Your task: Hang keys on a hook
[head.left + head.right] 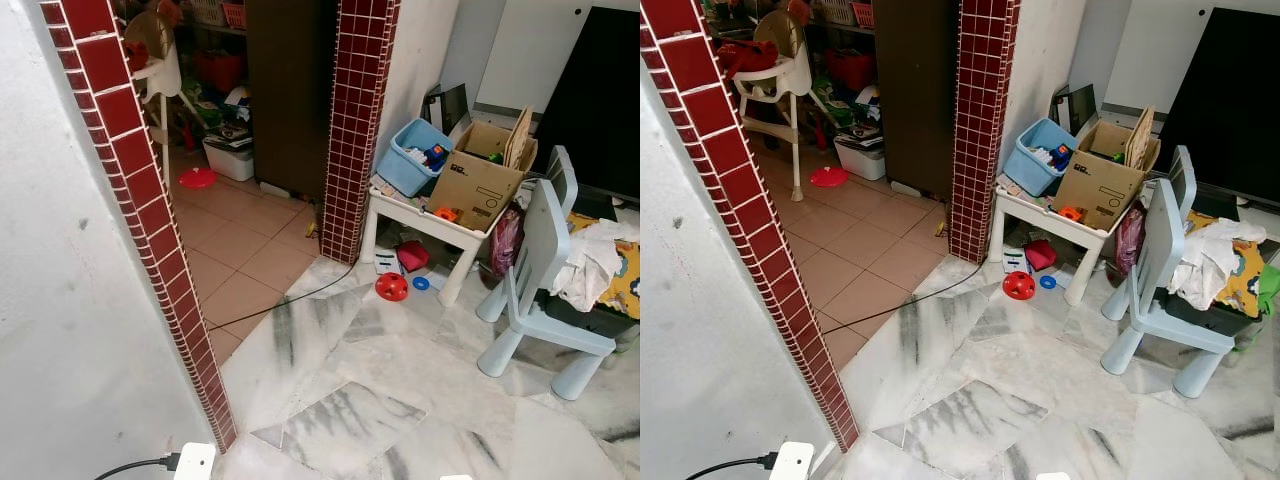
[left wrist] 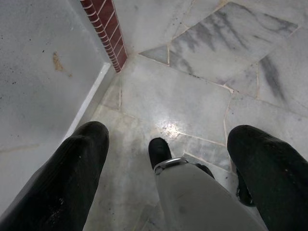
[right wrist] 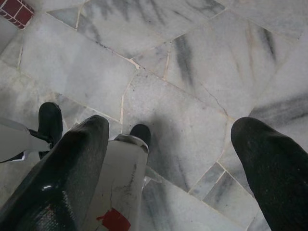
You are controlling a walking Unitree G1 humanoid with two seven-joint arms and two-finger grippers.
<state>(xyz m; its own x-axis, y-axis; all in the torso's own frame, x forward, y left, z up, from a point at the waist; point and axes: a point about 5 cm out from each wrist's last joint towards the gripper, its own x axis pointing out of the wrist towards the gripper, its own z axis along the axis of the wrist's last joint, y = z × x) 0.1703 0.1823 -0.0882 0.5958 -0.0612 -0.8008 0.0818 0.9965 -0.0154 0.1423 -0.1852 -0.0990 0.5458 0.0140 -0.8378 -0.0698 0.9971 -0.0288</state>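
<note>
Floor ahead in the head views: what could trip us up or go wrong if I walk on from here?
1. A black cable runs across the tiles onto the marble; a foot could snag it.
2. A red ball and small toys lie beside the white table, so passing close risks stepping on them.
3. Both claws, left claw and right claw, hang open over the floor holding nothing, and I see no keys or hook, so the task's things are yet to be found.

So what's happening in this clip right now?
Nothing is being handled yet. Both arms hang down over the grey-veined marble floor: the left gripper and the right gripper are open and hold nothing. Ahead are a red-tiled pillar and a small white table carrying a cardboard box.
</note>
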